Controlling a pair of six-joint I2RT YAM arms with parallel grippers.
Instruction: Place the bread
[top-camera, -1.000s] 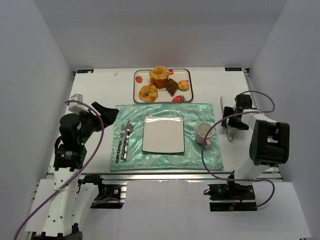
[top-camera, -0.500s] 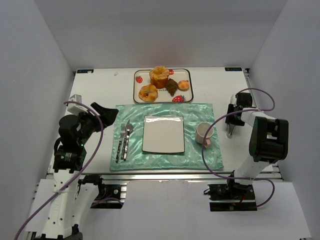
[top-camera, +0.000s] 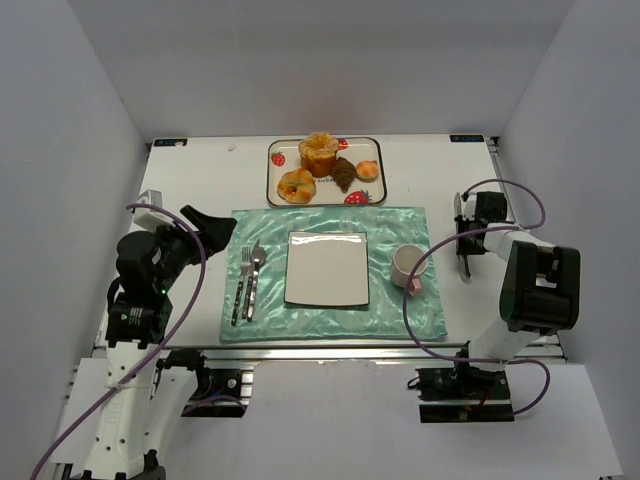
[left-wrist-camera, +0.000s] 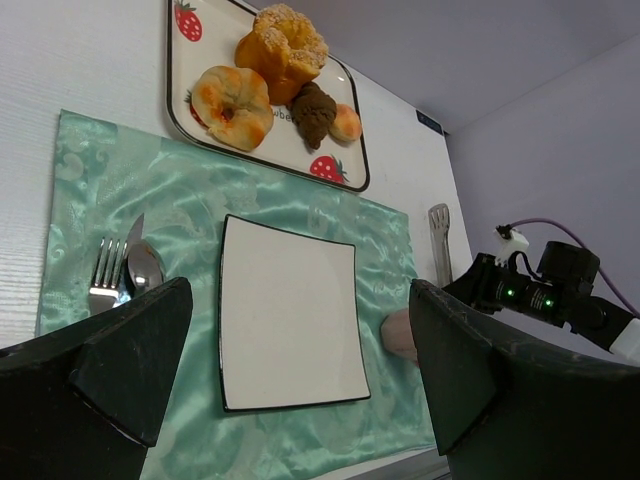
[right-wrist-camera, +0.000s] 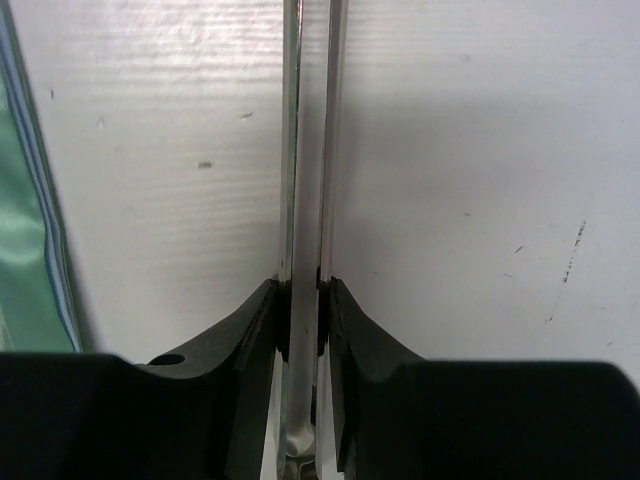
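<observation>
The bread (top-camera: 344, 174), a small dark brown oblong pastry, lies on the strawberry-patterned tray (top-camera: 270, 172) at the back of the table, between a tall golden bun and a small round orange bun. In the left wrist view the bread (left-wrist-camera: 313, 112) shows on the same tray (left-wrist-camera: 180, 85). My right gripper (right-wrist-camera: 303, 290) is shut on a pair of metal tongs (right-wrist-camera: 308, 150), squeezing their two arms together on the white table right of the placemat. In the top view that right gripper (top-camera: 463, 245) is far from the bread. My left gripper (top-camera: 207, 226) hovers open and empty at the placemat's left.
A square white plate (top-camera: 327, 268) sits mid-placemat (top-camera: 400, 225). A fork and spoon (top-camera: 246, 282) lie left of it, a pale mug (top-camera: 408, 266) right of it. A ring-shaped pastry (top-camera: 296, 185) shares the tray. Grey walls close in both sides.
My right gripper has gone from wide open to shut on the tongs, pressing their arms together, and shifted slightly on the table. The left arm has barely moved.
</observation>
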